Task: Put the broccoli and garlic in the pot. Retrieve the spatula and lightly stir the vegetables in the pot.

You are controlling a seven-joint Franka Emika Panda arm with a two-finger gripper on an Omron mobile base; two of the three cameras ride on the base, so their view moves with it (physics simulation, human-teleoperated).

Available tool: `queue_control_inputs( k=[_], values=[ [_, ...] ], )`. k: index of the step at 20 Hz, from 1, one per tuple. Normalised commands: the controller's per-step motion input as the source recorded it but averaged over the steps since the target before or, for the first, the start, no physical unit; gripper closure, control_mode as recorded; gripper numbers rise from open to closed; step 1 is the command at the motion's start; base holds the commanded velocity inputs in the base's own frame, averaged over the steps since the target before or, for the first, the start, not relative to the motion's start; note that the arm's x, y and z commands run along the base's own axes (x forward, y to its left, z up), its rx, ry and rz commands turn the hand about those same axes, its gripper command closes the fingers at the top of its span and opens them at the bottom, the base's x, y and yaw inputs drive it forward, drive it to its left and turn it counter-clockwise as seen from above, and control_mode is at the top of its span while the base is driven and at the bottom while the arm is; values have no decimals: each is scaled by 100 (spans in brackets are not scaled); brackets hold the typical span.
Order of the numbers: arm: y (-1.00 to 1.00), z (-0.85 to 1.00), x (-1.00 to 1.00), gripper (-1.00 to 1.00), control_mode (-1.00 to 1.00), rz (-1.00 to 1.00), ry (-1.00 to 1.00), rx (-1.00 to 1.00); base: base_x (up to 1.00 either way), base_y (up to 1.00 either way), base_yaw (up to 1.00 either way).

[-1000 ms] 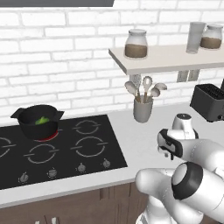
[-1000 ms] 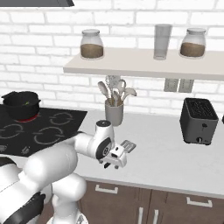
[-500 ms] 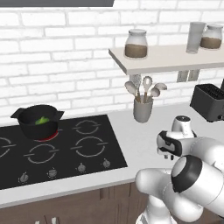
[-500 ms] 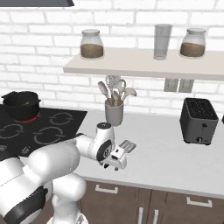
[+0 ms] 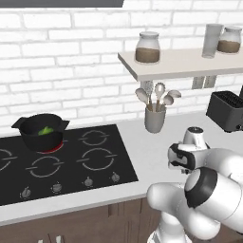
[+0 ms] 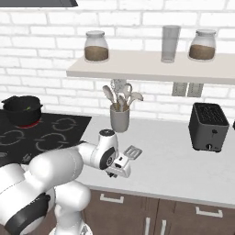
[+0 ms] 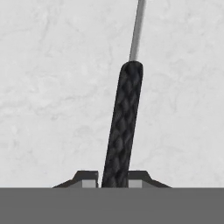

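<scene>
Retrieving step: tool (image 7: 112, 183) clamped tight on the dark braided grip of the pale grey slotted spatula (image 6: 132, 152) lying on the white bench (image 6: 183, 170), lower centre; next lift clear and carry left to the small black two-handled pot (image 5: 42, 132).

Bright even rendered light, soft shadows, slightly blurry

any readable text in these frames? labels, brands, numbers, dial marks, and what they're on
No readable text on anything.
Two brown-filled jars and the glass on the shelf: no labels.
Toaster: no brand mark visible.
Stove knobs: any marks are too small to read.
Pot, utensil cup and the spatula handle that the gripper is shut on: plain.
</scene>
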Motion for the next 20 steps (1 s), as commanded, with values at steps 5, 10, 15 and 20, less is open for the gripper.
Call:
queue_control_inputs(
  k=[5, 10, 15, 20],
  values=[
    [0, -1, 1, 100, -100, 0, 0, 1, 0, 0, 0],
    [0, 11, -14, 100, -100, 0, -6, 0, 0, 0, 0],
    [0, 81, -37, 100, -100, 5, -27, 0, 0, 0, 0],
    [10, 96, -21, 100, -100, 10, -24, 0, 0, 0, 0]
  ],
)
